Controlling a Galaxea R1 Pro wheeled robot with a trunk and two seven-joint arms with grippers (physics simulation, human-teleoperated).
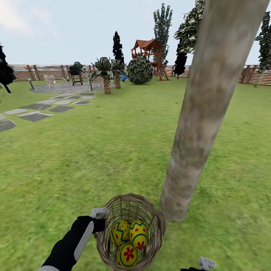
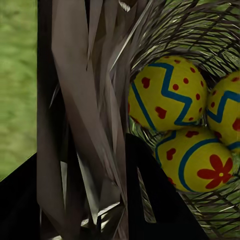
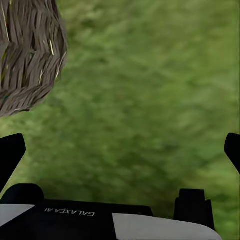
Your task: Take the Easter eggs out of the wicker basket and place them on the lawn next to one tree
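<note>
Wicker basket (image 1: 130, 231) sat close in front of the robot, just beside the foot of the thick pale tree (image 1: 210, 109) on the lawn (image 1: 94, 150); whether basket touched trunk or grass could not be told. All three Easter eggs (image 1: 129, 241) lay packed together inside it, touching one another, none out yet. Left end effector (image 1: 100, 219) was at the basket's near-left rim; the left wrist view showed woven wall between its fingers (image 2: 150, 200), so it looked clenched on the rim, one finger inside close to the eggs (image 2: 182, 125). Right end effector (image 1: 205, 263) hung low at the basket's right, apart from it, released and empty, fingertips (image 3: 10, 152) spread wide over grass with the basket (image 3: 27, 52) off to one side. Judgement: eggs lay left and slightly forward of the free right end effector, which seemed the better placed to reach down through the open top.
</note>
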